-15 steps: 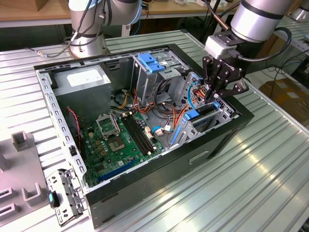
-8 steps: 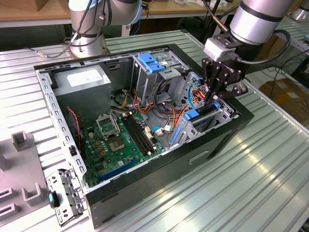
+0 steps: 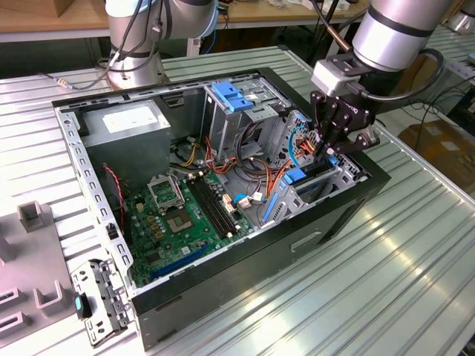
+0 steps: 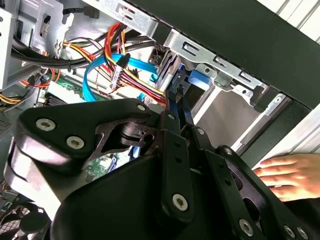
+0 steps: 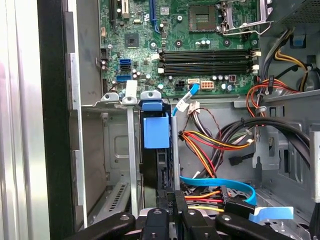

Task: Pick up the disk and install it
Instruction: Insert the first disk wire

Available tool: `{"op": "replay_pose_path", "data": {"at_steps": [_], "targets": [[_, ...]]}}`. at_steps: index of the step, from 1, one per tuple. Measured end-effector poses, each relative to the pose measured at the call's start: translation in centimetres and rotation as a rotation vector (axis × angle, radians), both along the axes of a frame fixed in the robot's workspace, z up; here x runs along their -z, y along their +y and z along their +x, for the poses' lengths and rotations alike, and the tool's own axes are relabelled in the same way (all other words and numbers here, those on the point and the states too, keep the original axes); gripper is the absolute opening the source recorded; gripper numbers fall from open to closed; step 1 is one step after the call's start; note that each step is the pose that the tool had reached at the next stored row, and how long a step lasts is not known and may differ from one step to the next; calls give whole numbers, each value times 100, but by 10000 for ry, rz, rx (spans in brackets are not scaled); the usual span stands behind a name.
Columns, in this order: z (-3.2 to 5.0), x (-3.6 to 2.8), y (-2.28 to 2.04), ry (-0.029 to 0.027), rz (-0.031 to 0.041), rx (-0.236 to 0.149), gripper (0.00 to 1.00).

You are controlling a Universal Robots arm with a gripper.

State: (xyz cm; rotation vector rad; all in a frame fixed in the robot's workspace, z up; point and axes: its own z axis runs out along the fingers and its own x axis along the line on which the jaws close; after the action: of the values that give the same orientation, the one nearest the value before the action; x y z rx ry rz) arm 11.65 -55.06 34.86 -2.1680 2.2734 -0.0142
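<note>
Seated edge-on in the open computer case (image 3: 349, 215): the disk (image 5: 156, 132), blue-framed, gripper (image 5: 172, 212) closed on its end. Likely rigid, weighty, shock-sensitive; best held by carrier edges.

I'm seeing ribbed metal tabletop (image 3: 415, 259) spanning near side | wooden benches (image 3: 44, 18) sitting far | cardboard boxes (image 3: 438, 144) lying far right
</note>
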Motion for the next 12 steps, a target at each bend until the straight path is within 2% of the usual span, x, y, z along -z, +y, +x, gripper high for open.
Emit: {"op": "replay_pose_path", "data": {"at_steps": [4, 12], "targets": [[0, 10, -15, 0, 1, 0, 17], [0, 36, -17, 0, -3, 0, 17]]}}
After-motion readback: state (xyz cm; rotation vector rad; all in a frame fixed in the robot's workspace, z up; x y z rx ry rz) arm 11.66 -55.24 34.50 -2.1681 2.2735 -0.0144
